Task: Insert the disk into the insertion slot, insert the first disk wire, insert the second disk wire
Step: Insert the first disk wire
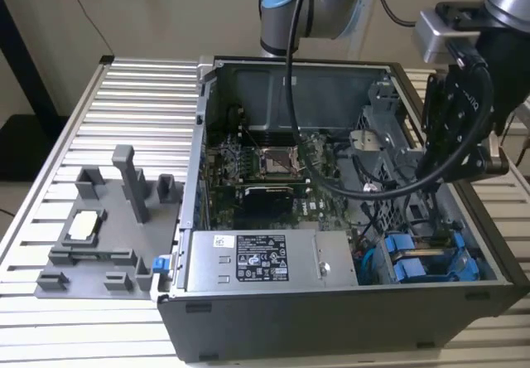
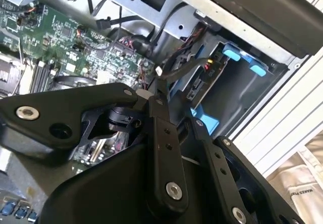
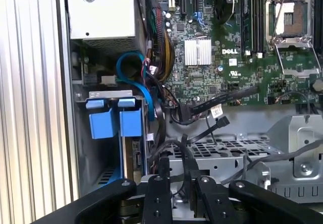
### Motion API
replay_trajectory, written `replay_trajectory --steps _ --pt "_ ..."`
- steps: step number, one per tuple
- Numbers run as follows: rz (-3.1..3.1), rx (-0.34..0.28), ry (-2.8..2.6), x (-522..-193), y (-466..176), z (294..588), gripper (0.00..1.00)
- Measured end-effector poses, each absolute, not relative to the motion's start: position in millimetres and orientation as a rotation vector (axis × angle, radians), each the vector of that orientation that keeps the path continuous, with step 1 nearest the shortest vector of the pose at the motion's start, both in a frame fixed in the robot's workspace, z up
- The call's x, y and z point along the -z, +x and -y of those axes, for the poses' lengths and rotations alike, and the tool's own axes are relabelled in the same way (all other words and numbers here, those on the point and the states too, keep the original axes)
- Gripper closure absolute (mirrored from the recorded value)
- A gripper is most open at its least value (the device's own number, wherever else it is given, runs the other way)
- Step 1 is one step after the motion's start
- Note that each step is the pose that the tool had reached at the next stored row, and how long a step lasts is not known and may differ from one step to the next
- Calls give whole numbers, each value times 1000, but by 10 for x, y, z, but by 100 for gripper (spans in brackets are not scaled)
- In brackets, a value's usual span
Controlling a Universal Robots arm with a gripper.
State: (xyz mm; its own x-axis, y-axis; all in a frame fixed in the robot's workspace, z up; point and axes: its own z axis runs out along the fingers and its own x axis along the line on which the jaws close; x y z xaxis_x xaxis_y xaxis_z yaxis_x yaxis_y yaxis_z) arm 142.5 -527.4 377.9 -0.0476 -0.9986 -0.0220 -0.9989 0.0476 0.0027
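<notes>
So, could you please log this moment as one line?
gripper: above loose cables | disk: seated in slot | cable hookup: unclear

**Clearance around the drive cage**

The case [image 1: 331, 318] lies open on top, so entry from above is free. Loose black cables [image 3: 176, 114] crowd the gap between the motherboard [image 3: 237, 77] and the insertion slot [image 3: 98, 166]. The blue-framed disk [image 3: 130, 128] occupies the slot's mouth. The power-supply box [image 1: 248, 260] bounds it on the exterior view's left.
</notes>
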Motion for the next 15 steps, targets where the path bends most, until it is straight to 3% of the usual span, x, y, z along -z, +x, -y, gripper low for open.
replay_trajectory --steps 15 --pt "-2251 -2 -2147 -3779 1014 5220 73"
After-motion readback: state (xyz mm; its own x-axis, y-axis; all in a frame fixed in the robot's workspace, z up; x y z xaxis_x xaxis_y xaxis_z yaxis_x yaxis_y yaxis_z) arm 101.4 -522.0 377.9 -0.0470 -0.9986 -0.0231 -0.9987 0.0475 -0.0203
